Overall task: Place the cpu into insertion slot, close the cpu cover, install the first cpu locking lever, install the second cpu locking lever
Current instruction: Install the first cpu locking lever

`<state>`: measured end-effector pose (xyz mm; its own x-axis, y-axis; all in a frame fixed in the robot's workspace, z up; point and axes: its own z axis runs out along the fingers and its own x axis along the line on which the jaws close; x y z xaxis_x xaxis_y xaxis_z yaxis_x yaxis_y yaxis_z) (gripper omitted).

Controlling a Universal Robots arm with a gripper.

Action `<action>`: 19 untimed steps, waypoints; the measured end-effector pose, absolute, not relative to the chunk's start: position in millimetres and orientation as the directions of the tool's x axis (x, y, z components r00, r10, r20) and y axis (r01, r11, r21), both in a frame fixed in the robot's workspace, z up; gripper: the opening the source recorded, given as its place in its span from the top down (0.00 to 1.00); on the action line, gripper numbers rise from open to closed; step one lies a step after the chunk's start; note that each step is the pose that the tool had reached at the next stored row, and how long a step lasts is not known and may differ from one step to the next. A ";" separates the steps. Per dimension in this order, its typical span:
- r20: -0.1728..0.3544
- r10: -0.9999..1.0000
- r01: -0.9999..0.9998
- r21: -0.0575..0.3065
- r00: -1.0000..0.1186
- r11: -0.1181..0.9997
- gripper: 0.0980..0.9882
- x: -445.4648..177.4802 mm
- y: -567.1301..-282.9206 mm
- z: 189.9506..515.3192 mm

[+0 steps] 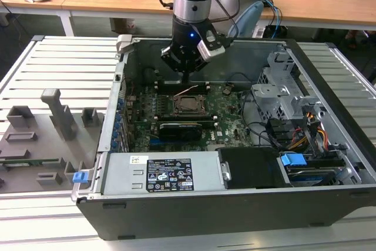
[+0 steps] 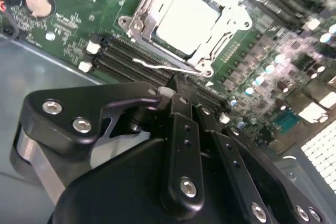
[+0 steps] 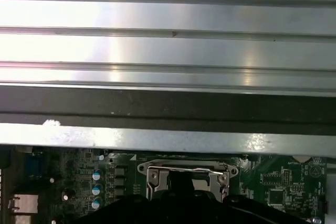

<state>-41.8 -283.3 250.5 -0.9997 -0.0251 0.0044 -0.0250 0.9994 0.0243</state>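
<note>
My black gripper (image 2: 181,88), fingers together, meets the thin wire locking lever (image 2: 157,65) beside the silver-lidded cpu (image 2: 186,17); misaligned pushing risks slipping off.

The cpu (image 2: 188,18) sits in the insertion slot (image 1: 191,104) under the cpu cover (image 2: 143,22); the gripper (image 1: 185,78) hangs just behind.

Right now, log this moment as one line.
claw: at socket edge by lever wire | cpu: seated in insertion slot | cpu cover: closed over it
</note>
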 end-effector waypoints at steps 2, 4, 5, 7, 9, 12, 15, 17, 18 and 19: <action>0.001 -0.028 -0.028 0.030 -1.000 0.999 0.99 -41.8 -283.9 249.2; 0.000 -0.045 -0.045 0.030 -0.999 0.999 0.99 -41.8 -284.0 247.1; -0.001 -0.051 -0.051 0.030 -0.999 0.998 0.99 -41.7 -283.6 245.6; -0.001 -0.058 -0.058 0.029 -0.998 0.998 0.99 -41.1 -281.7 243.1; -0.001 -0.060 -0.060 0.030 -0.998 0.998 0.99 -38.5 -277.9 238.7; -0.002 -0.066 -0.066 0.030 -0.998 0.997 0.99 -37.3 -277.6 235.2; -0.003 -0.071 -0.071 0.030 -0.997 0.997 0.99 -36.7 -277.6 232.9; -0.003 -0.071 -0.071 0.030 -0.997 0.997 0.99 -36.2 -277.5 231.1; -0.003 -0.071 -0.071 0.030 -0.997 0.997 0.99 -36.1 -277.5 230.7; -0.003 -0.071 -0.071 0.031 -0.997 0.997 0.99 -36.1 -277.6 230.4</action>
